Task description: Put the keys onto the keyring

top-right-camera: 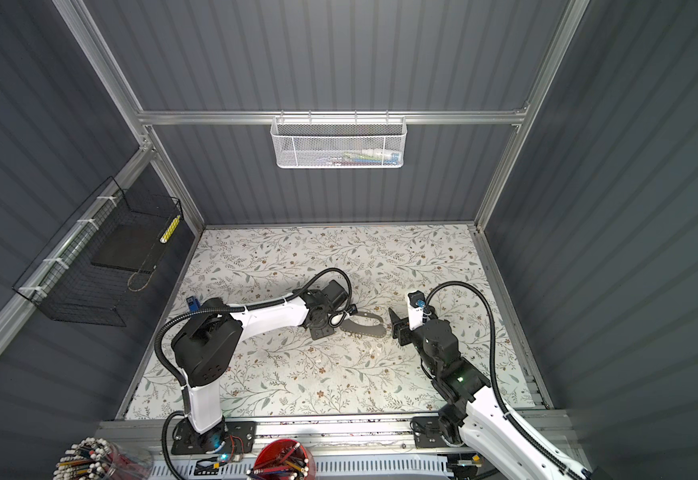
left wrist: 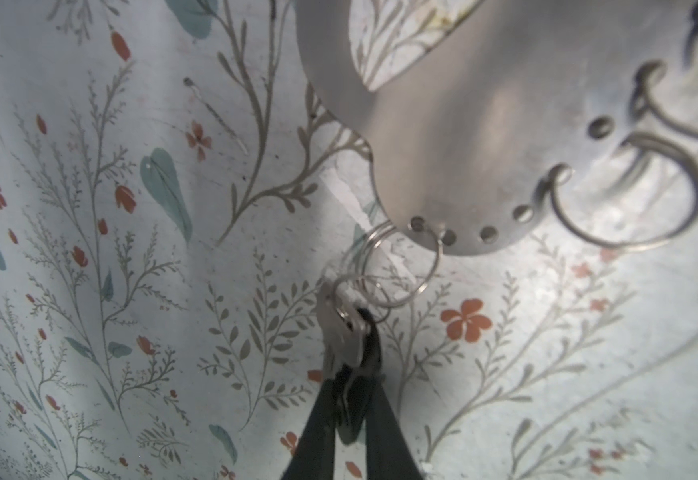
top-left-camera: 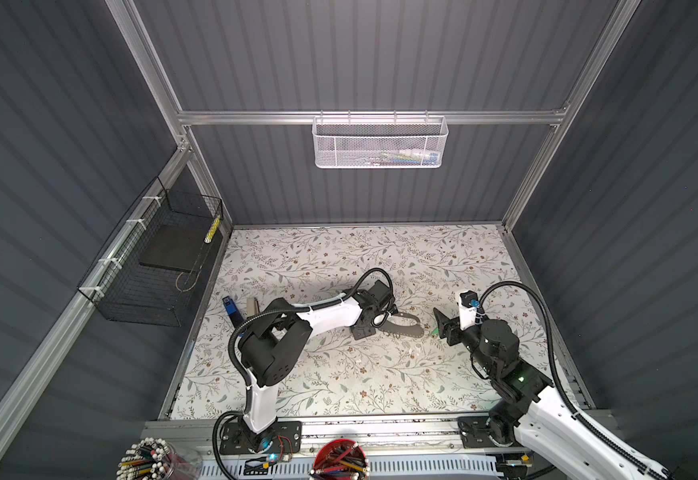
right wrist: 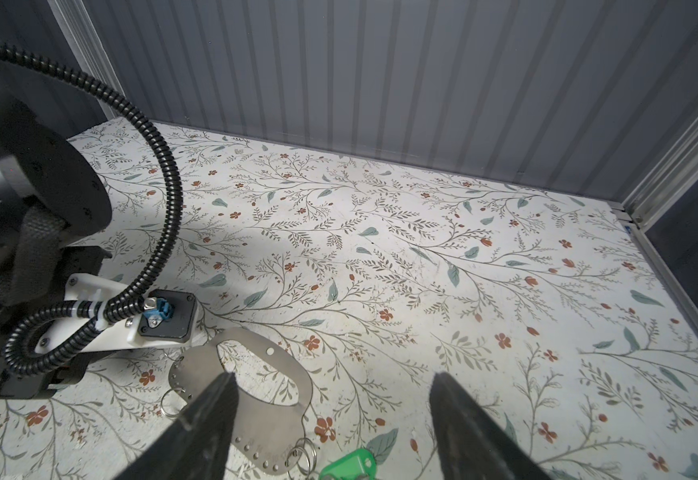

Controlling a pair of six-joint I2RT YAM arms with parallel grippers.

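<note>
The right end effector (right wrist: 333,378) hangs wide open and empty by the green key (right wrist: 353,459), whose ring looks hooked on the keyring (right wrist: 268,432) lying on the desk (right wrist: 422,270), and farther on the left end effector (left wrist: 353,380) has the other key (left wrist: 341,332), hooked too, between its fingers (left wrist: 318,424), squeezing or not nobody can tell, so only letting go seems to remain.

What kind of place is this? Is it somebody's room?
Probably not a room in a home. It looks like a robot test booth. Two robot arms are bolted to a metal rail, and grey ribbed walls sit in an aluminium frame around a flowery table.
</note>
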